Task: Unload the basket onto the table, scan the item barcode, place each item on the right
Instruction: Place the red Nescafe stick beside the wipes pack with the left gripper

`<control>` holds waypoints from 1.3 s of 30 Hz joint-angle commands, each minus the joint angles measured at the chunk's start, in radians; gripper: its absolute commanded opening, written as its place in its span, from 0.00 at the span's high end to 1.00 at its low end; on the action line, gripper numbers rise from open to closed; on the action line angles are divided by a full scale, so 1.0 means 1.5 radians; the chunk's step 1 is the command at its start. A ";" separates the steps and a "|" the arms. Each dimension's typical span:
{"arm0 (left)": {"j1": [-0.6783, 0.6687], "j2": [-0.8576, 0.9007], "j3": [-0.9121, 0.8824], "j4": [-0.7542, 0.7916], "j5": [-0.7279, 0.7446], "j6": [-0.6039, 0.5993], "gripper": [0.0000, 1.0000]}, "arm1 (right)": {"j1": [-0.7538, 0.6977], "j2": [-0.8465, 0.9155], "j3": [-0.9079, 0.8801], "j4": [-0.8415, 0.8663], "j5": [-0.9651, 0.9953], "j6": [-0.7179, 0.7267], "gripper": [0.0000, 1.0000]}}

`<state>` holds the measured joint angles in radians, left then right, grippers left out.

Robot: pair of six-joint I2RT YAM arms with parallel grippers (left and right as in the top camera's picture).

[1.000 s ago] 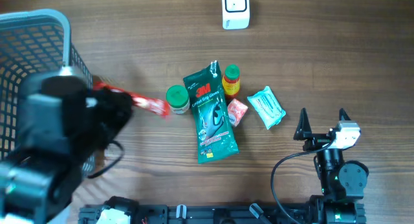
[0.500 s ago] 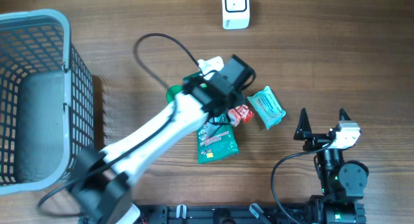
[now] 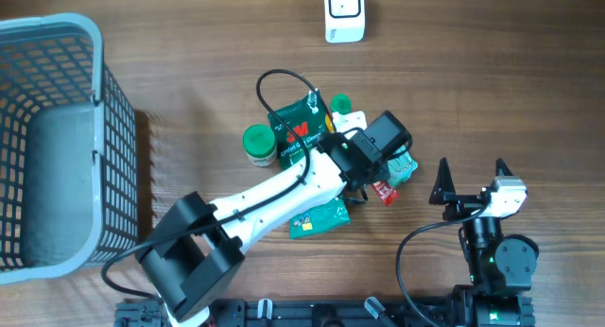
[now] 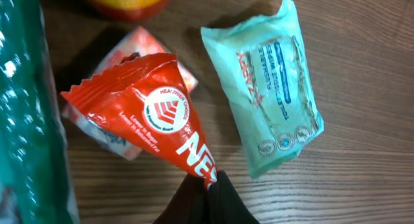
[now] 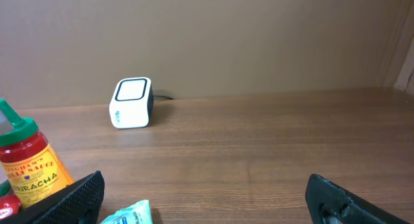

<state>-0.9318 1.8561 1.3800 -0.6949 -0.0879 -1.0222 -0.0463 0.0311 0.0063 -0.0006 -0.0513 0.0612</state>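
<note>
My left gripper (image 4: 208, 195) has swung from frame centre to right of centre since half a second ago, pinched shut on a corner of the red packet (image 4: 152, 123); the left wrist view shows this grip, while overhead my arm hides most of the packet; my right gripper (image 3: 470, 179) gapes wide, lower right; the scanner (image 3: 344, 13) sits top centre.

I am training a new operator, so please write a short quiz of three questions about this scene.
1. True or false: the left gripper is shut on the red packet.
2. Where is the white scanner? A: held in a gripper. B: on the table, apart from the other items. C: off the table.
3. Fill in: the right gripper is ____.
Key: 1 true; 2 B; 3 open.
</note>
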 commanded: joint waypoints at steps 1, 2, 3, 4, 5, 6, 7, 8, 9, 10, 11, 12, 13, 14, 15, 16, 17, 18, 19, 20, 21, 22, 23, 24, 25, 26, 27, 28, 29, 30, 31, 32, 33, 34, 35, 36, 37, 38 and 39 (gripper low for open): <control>-0.008 0.006 -0.004 -0.006 -0.025 -0.042 0.95 | 0.003 -0.001 -0.001 0.002 0.004 -0.006 0.00; -0.008 0.006 -0.004 -0.008 -0.025 -0.042 0.91 | 0.003 -0.001 -0.001 0.002 0.004 -0.006 0.00; -0.008 0.006 -0.004 -0.011 -0.025 -0.042 0.88 | 0.003 -0.001 -0.001 0.002 0.004 -0.006 0.00; -0.008 0.006 -0.004 -0.011 -0.025 -0.042 0.81 | 0.003 -0.001 -0.001 0.002 0.004 -0.006 0.00; -0.008 0.006 -0.004 -0.011 -0.025 -0.042 0.64 | 0.003 -0.001 -0.001 0.002 0.004 -0.006 0.00; -0.008 0.006 -0.004 -0.011 -0.025 -0.042 0.54 | 0.003 -0.001 -0.001 0.002 0.004 -0.006 0.00; -0.009 0.006 -0.004 -0.013 -0.025 -0.042 0.48 | 0.003 -0.001 -0.001 0.002 0.004 -0.006 0.00; -0.009 0.006 -0.004 -0.013 -0.025 -0.042 0.41 | 0.003 -0.001 -0.001 0.002 0.004 -0.006 0.00; -0.009 0.006 -0.004 -0.014 -0.025 -0.042 0.33 | 0.003 -0.001 -0.001 0.002 0.004 -0.006 0.00; -0.009 0.006 -0.004 -0.014 -0.024 -0.042 0.18 | 0.003 -0.001 -0.001 0.002 0.004 -0.006 0.00; -0.009 0.004 -0.004 -0.014 -0.024 -0.042 0.04 | 0.003 -0.001 -0.001 0.002 0.004 -0.006 0.00; -0.009 0.000 -0.004 -0.016 -0.024 -0.042 0.00 | 0.003 -0.001 -0.001 0.002 0.004 -0.006 0.00; -0.009 -0.006 -0.004 -0.018 -0.024 -0.042 0.00 | 0.003 -0.001 -0.001 0.002 0.004 -0.006 0.00; -0.008 -0.014 -0.004 -0.018 -0.024 -0.041 0.00 | 0.003 -0.001 -0.001 0.002 0.004 -0.006 0.00; -0.007 -0.022 -0.004 -0.018 -0.024 -0.037 0.00 | 0.003 -0.001 -0.001 0.002 0.004 -0.006 0.00; -0.004 -0.038 -0.004 -0.018 -0.025 -0.036 0.00 | 0.003 -0.001 -0.001 0.002 0.004 -0.006 0.00; 0.000 -0.050 -0.004 -0.018 -0.025 -0.029 0.00 | 0.003 -0.001 -0.001 0.002 0.004 -0.006 0.00; 0.006 -0.069 -0.004 -0.017 -0.025 -0.009 0.00 | 0.003 -0.001 -0.001 0.002 0.004 -0.006 0.00; 0.012 -0.083 -0.004 -0.016 -0.025 0.008 0.00 | 0.003 -0.001 -0.001 0.002 0.004 -0.006 0.00; 0.024 -0.107 -0.004 -0.011 -0.025 0.039 0.00 | 0.003 -0.001 -0.001 0.002 0.004 -0.006 0.00; 0.036 -0.126 -0.004 -0.007 -0.027 0.066 0.00 | 0.003 -0.001 -0.001 0.002 0.004 -0.006 0.00; 0.044 -0.139 -0.003 -0.005 -0.031 0.082 0.00 | 0.003 -0.001 -0.001 0.002 0.004 -0.006 0.00; 0.057 -0.156 0.000 -0.002 -0.037 0.109 0.00 | 0.003 -0.001 -0.001 0.002 0.004 -0.006 0.00; 0.091 -0.192 0.011 -0.002 -0.065 0.158 0.00 | 0.003 -0.001 -0.001 0.002 0.004 -0.006 0.00; 0.113 -0.214 0.019 0.000 -0.086 0.184 0.00 | 0.003 -0.001 -0.001 0.002 0.004 -0.006 0.00; 0.134 -0.233 0.026 0.006 -0.102 0.208 0.00 | 0.003 -0.001 -0.001 0.002 0.004 -0.006 0.00; 0.159 -0.254 0.034 0.019 -0.117 0.241 0.00 | 0.003 -0.001 -0.001 0.002 0.004 -0.006 0.00; 0.189 -0.276 0.044 0.036 -0.128 0.272 0.00 | 0.003 -0.001 -0.001 0.002 0.004 -0.006 0.00; 0.213 -0.292 0.052 0.051 -0.130 0.290 0.00 | 0.003 -0.001 -0.001 0.002 0.004 -0.006 0.00; 0.240 -0.308 0.061 0.068 -0.130 0.298 0.00 | 0.003 -0.001 -0.001 0.002 0.004 -0.006 0.00; 0.266 -0.321 0.069 0.085 -0.129 0.298 0.00 | 0.003 -0.001 -0.001 0.002 0.004 -0.006 0.00; 0.300 -0.338 0.077 0.109 -0.129 0.297 0.00 | 0.003 -0.001 -0.001 0.002 0.004 -0.006 0.01; 0.332 -0.353 0.079 0.129 -0.126 0.293 0.00 | 0.003 -0.001 -0.001 0.002 0.004 -0.006 0.00; 0.357 -0.363 0.079 0.146 -0.114 0.292 0.00 | 0.003 -0.001 -0.001 0.002 0.004 -0.006 0.00; 0.381 -0.371 0.079 0.161 -0.088 0.292 0.00 | 0.003 -0.001 -0.001 0.002 0.004 -0.006 0.00; 0.399 -0.376 0.079 0.171 -0.066 0.292 0.00 | 0.003 -0.001 -0.001 0.002 0.006 -0.007 0.00; 0.425 -0.380 0.079 0.182 -0.043 0.292 0.00 | 0.003 -0.001 -0.001 0.008 0.033 -0.031 0.01; 0.441 -0.382 0.079 0.187 -0.039 0.292 0.00 | 0.003 -0.001 -0.001 0.008 0.048 -0.045 0.00; 0.456 -0.383 0.079 0.192 -0.039 0.292 0.00 | 0.003 -0.001 -0.001 0.008 0.054 -0.046 0.00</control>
<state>-0.3161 1.2869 1.4883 -0.4232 -0.2104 -0.6125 -0.0463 0.0311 0.0063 0.0013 -0.0349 0.0437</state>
